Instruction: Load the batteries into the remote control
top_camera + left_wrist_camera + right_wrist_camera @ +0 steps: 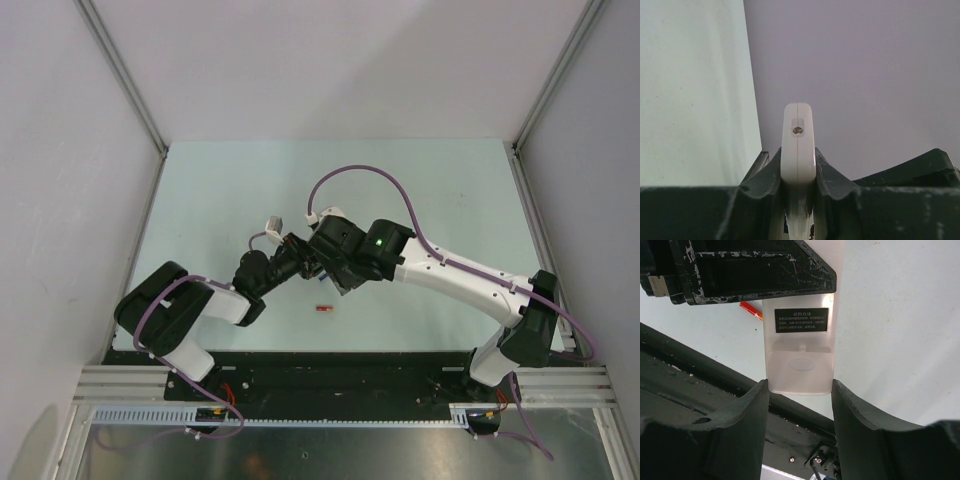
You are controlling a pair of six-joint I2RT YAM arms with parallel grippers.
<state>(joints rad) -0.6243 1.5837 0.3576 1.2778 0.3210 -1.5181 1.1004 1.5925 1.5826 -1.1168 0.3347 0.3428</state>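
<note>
Right wrist view showed the remote (799,347) held by the left hand (798,165); the right hand (800,387) flanked its cover (799,372), grip unclear. The cover probably needed a straight, gentle slide. A battery (751,310) lay beyond on the tabletop (900,330).

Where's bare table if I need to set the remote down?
Bare: the far strip of table along the back wall. Crowded: the centre, where the left gripper and right gripper meet at the remote control, the red battery lying just on the near side.
</note>
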